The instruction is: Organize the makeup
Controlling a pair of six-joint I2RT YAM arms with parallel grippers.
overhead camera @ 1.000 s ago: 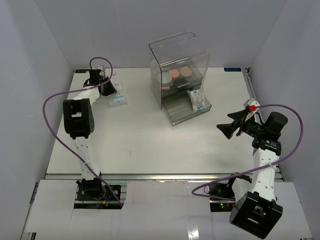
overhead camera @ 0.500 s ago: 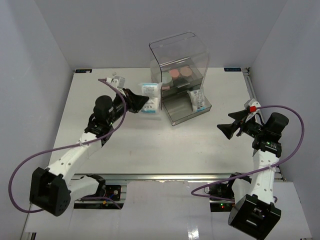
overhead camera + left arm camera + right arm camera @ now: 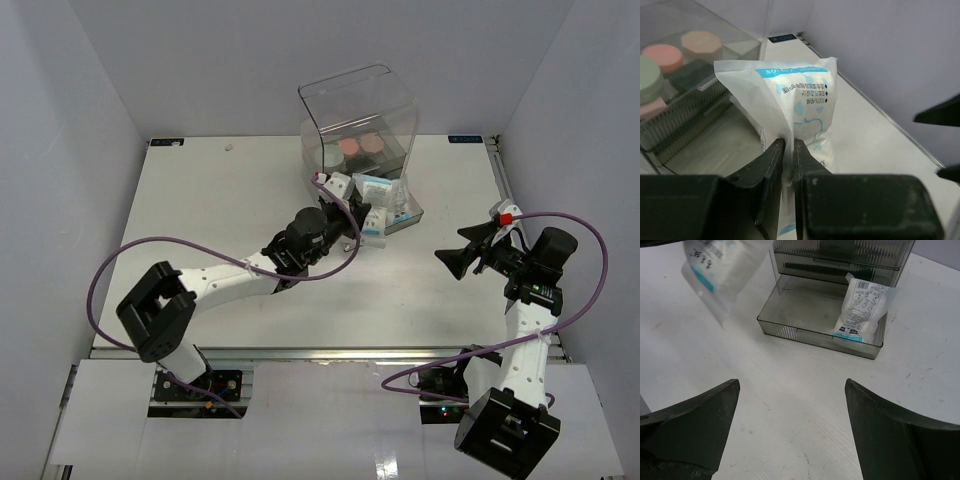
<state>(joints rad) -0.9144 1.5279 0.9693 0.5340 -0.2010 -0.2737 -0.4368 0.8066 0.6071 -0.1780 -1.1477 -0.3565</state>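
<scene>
My left gripper (image 3: 357, 212) (image 3: 788, 142) is shut on a white sachet with blue print (image 3: 375, 190) (image 3: 800, 95) and holds it above the open bottom drawer (image 3: 402, 222) (image 3: 790, 329) of the clear box (image 3: 360, 105). The held sachet also shows at the upper left of the right wrist view (image 3: 720, 265). A second white sachet (image 3: 399, 197) (image 3: 862, 310) leans in the drawer's right end. Inside the box lie a pink compact (image 3: 350, 146) (image 3: 664, 51), a beige compact (image 3: 373, 142) (image 3: 701, 42), a pale green one (image 3: 647, 72) and a black faceted compact (image 3: 692, 70). My right gripper (image 3: 456, 256) (image 3: 792, 385) is open and empty, right of the drawer.
A small white scrap (image 3: 229, 147) lies at the table's back left. The box stands at the back centre. Walls close in the table on the left, back and right.
My left arm has swung from the back left corner across to the box, carrying the sachet to above the open drawer. The right arm has not moved.
</scene>
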